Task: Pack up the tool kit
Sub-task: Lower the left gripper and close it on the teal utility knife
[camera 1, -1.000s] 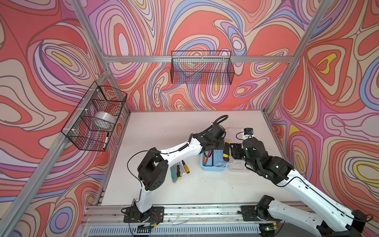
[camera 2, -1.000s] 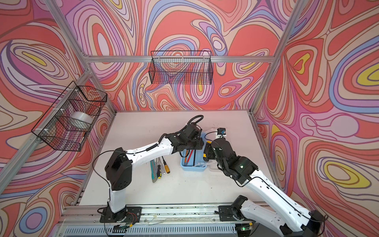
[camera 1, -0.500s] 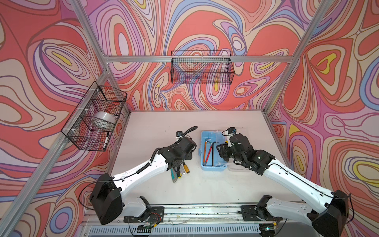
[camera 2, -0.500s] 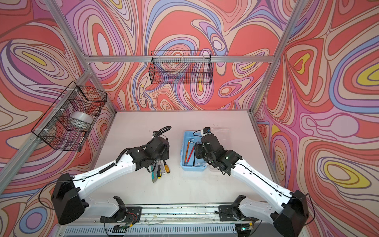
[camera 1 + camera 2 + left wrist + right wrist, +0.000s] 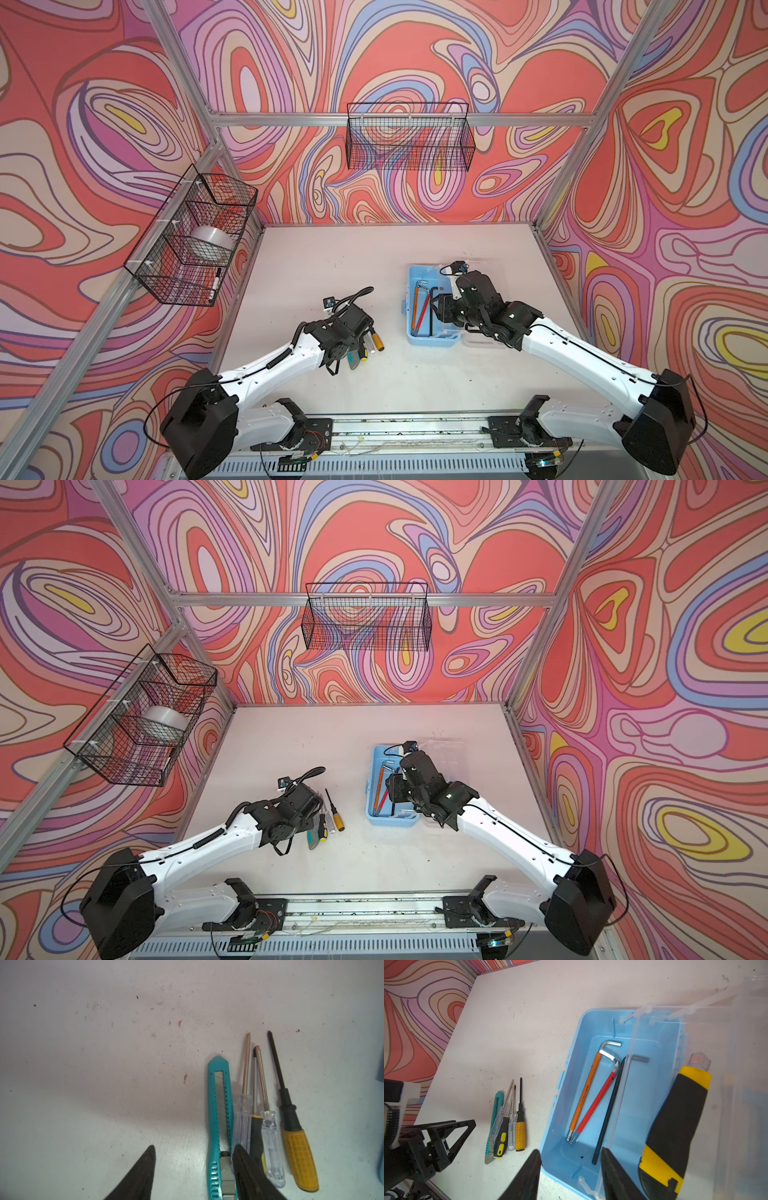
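The tool kit's light-blue base point(image 5: 432, 332) point(image 5: 643, 1093) lies open, its clear lid point(image 5: 478, 266) folded to the right. Inside are orange point(image 5: 584, 1093), red point(image 5: 596, 1103) and black point(image 5: 607, 1113) hex keys. A black-and-yellow utility knife point(image 5: 675, 1126) lies at the lid side. My right gripper point(image 5: 570, 1149) is open over the base's near corner and holds nothing. Left of the case lie a teal utility knife point(image 5: 218, 1115) point(image 5: 311, 839) and several screwdrivers point(image 5: 299, 1159) point(image 5: 338, 820). My left gripper point(image 5: 195, 1146) is open low over the teal knife, one finger point(image 5: 241, 1167) between it and a clear screwdriver.
A black wire basket point(image 5: 195, 237) on the left wall holds a tape roll point(image 5: 210, 243) and a marker. Another wire basket point(image 5: 409, 137) hangs on the back wall. Aluminium posts frame the white table point(image 5: 332, 257), and a rail point(image 5: 407, 424) runs along its front edge.
The left arm has swung from over the case back to the loose tools on the left and stayed there. The right gripper has stayed at the case, shifting slightly over it.
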Robot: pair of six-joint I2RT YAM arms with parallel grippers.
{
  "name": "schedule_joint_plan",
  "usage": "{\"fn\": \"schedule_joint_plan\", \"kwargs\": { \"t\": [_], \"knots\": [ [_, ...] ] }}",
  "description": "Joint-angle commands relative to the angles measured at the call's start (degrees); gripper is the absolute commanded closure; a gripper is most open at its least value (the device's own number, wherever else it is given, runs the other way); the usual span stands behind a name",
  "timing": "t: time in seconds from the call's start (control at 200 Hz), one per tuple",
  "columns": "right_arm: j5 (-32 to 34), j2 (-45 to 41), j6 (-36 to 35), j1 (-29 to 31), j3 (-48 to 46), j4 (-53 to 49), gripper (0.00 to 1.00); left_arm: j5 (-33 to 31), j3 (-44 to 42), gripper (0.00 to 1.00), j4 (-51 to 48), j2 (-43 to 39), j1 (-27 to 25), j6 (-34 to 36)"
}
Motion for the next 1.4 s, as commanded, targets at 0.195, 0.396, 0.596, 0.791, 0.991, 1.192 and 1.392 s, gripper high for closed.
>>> {"fn": "schedule_joint_plan", "kwargs": {
  "t": [0.195, 0.396, 0.596, 0.791, 0.991, 1.192, 1.392],
  "knots": [
    [1.19, -0.46, 0.47, 0.21, -1.44, 0.64, 0.51, 2.09, -0.65, 0.42, 6.81, 5.98, 1.4, 0.18],
    [1.94, -0.23, 0.32, 0.14, -1.75, 0.54, 0.51, 3.88, -0.73, 0.43, 8.36, 9.35, 1.49, -0.33],
    [2.15, 0.54, 0.17, 0.13, -1.88, 0.53, 0.51, 4.11, -0.87, 0.44, 9.04, 10.18, 1.5, -0.36],
    [2.58, 1.15, 0.1, 0.18, -1.88, 0.46, 0.51, 4.63, -0.85, 0.44, 9.53, 11.73, 1.71, -0.01],
    [3.31, 1.02, 0.17, 0.13, -2.1, 0.18, 0.51, 5.35, -0.97, 0.45, 10.29, 13.28, 1.75, 0.16],
    [3.59, 0.97, 0.18, 0.13, -2.08, 0.27, 0.51, 5.41, -0.91, 0.49, 10.56, 14.88, 1.76, 0.61],
    [3.84, 1.18, 0.34, 0.14, -2.23, 0.44, 0.51, 5.16, -0.92, 0.53, 10.79, 15.51, 1.75, 0.96]
  ]
}}
